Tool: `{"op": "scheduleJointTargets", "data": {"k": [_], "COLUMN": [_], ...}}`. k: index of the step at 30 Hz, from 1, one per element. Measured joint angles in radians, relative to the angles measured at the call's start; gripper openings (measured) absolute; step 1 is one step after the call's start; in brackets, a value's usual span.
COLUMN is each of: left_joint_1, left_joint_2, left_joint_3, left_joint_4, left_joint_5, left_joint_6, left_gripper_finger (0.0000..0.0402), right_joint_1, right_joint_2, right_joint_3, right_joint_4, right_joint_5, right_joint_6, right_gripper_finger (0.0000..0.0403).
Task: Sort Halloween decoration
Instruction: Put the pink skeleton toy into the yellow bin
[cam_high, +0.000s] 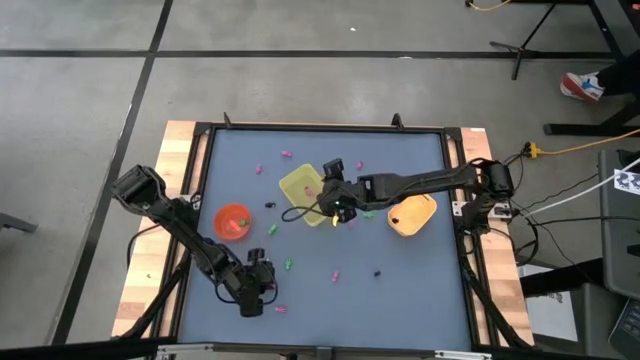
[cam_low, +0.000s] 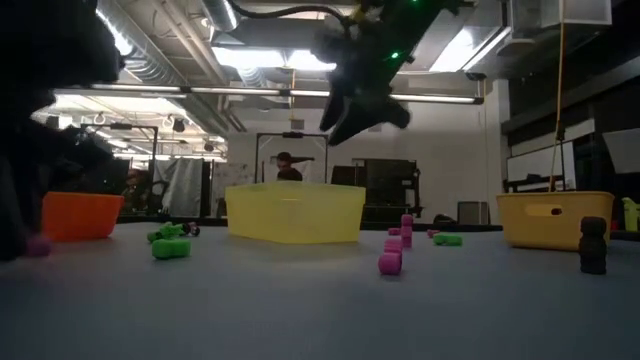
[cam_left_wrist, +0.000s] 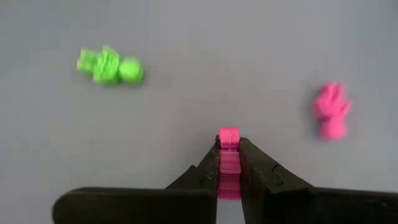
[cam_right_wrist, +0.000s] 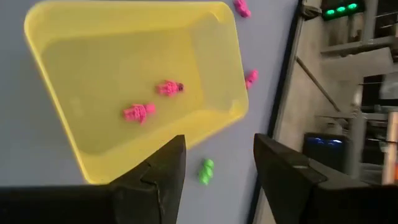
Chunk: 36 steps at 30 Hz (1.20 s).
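My left gripper (cam_left_wrist: 229, 146) is at the table's near left (cam_high: 258, 290), shut on a pink trinket (cam_left_wrist: 229, 163). Ahead of it a green trinket (cam_left_wrist: 111, 67) and another pink one (cam_left_wrist: 331, 111) lie flat on the table. My right gripper (cam_right_wrist: 217, 146) hangs open and holds nothing, above the near end of the yellow tray (cam_right_wrist: 93, 68), at the table's middle (cam_high: 336, 203). Two pink trinkets (cam_right_wrist: 152, 101) lie inside the tray. More pink (cam_low: 390, 262), green (cam_low: 170, 247) and dark (cam_low: 593, 245) trinkets are scattered on the table. My left gripper pinches the small pink trinket (cam_left_wrist: 229, 138) between its two fingers (cam_left_wrist: 205, 171), and the trinket's end sticks out just past the fingertips. The wrist view looks down along the fingers onto the table. Whether the trinket is lifted clear, I cannot tell.
An orange round bowl (cam_high: 232, 221) stands left of the yellow tray (cam_high: 303, 188), and a yellow-orange container (cam_high: 412, 214) stands to its right. A green trinket (cam_right_wrist: 206, 171) lies just outside the tray. The table has a raised black frame (cam_high: 320, 127). People show in the room behind.
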Motion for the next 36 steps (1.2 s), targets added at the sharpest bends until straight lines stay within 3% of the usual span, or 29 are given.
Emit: {"op": "scheduleJointTargets", "data": {"k": [7,19,24,31,36], "left_joint_1": [0.073,0.312,0.415,0.554,0.641], "left_joint_2": [-0.001,-0.001,-0.002,-0.002,-0.002], "left_joint_3": [0.064,0.199,0.227,0.229,0.229], "left_joint_4": [0.003,0.005,0.005,0.005,0.005], "left_joint_5": [-0.009,-0.014,-0.015,-0.015,-0.015], "left_joint_6": [0.013,0.335,0.401,0.467,0.474], "left_gripper_finger": [0.002,0.0019,0.0019,0.0019,0.0019], "right_joint_1": [0.068,0.172,0.218,0.289,0.349], "right_joint_2": [-0.092,-0.283,-0.333,-0.347,-0.347], "right_joint_3": [0.0,0.0,0.0,-0.005,-0.033], "right_joint_4": [-0.14,-0.501,-0.633,-0.721,-0.706], "right_joint_5": [0.042,0.039,-0.026,-0.209,-0.228], "right_joint_6": [0.013,0.3,0.462,0.617,0.663], "right_gripper_finger": [0.0186,0.0186,0.0186,0.0186,0.0186]}}
